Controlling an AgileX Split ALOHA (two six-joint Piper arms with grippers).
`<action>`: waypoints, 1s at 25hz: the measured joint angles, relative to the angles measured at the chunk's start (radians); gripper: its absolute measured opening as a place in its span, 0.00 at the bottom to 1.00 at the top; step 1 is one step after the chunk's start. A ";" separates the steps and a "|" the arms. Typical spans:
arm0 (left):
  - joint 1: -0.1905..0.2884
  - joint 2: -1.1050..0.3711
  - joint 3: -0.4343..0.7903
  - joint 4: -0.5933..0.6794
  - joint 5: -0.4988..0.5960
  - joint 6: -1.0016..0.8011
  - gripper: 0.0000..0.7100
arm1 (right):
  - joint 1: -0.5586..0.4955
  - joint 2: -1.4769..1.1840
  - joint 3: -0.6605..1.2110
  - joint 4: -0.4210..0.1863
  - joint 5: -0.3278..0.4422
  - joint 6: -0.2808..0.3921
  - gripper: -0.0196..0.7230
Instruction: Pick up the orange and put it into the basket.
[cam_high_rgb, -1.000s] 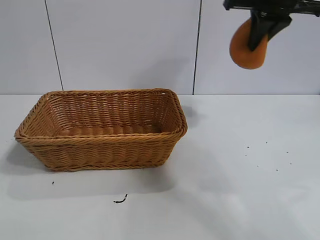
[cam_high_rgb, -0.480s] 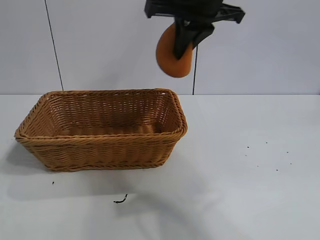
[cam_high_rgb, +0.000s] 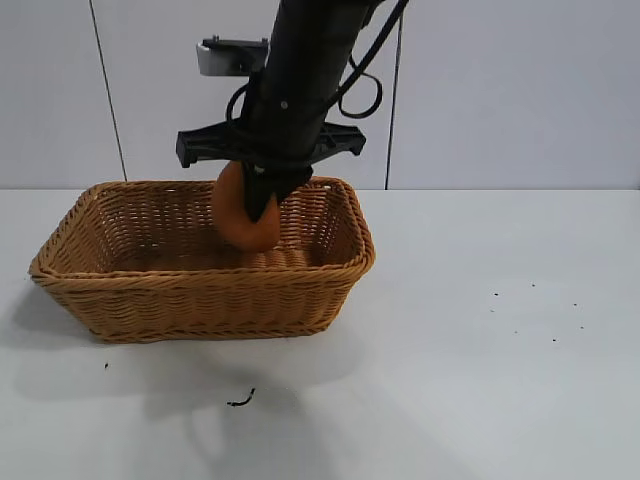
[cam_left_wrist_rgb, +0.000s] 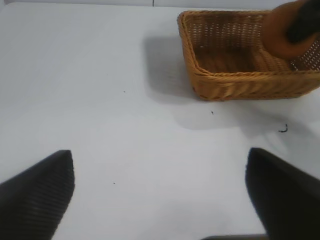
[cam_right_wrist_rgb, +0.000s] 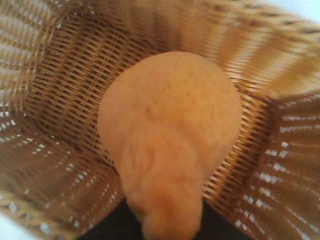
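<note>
woven tan wicker makes up the basket, which sits on the white table left of centre, its long side facing the near edge. the right gripper reaches down from above into the right half of the basket, its black fingers clamped narrow on the orange. the orange hangs inside the basket's opening, its lower part below the braided rim and in front of the far wall; whether it touches the woven floor cannot be told. in the right wrist view the orange fills the middle, rough-skinned, with the basket's weave all around and beneath it.

the left gripper hovers over bare table well to the left of the basket, its two dark fingers spread wide with nothing between them. from that view the basket lies farther off, with the orange held over its right part.

a small dark curl of debris lies on the table near the front of the basket, and a few dark specks dot the table at the right.
</note>
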 joint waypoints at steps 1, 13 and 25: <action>0.000 0.000 0.000 0.000 0.000 0.000 0.94 | 0.000 0.000 -0.008 0.000 0.003 0.000 0.55; 0.000 0.000 0.000 0.000 0.000 0.000 0.94 | -0.026 -0.010 -0.294 -0.066 0.309 0.006 0.93; 0.000 0.000 0.000 0.000 0.000 0.000 0.94 | -0.407 -0.011 -0.303 -0.097 0.384 0.045 0.93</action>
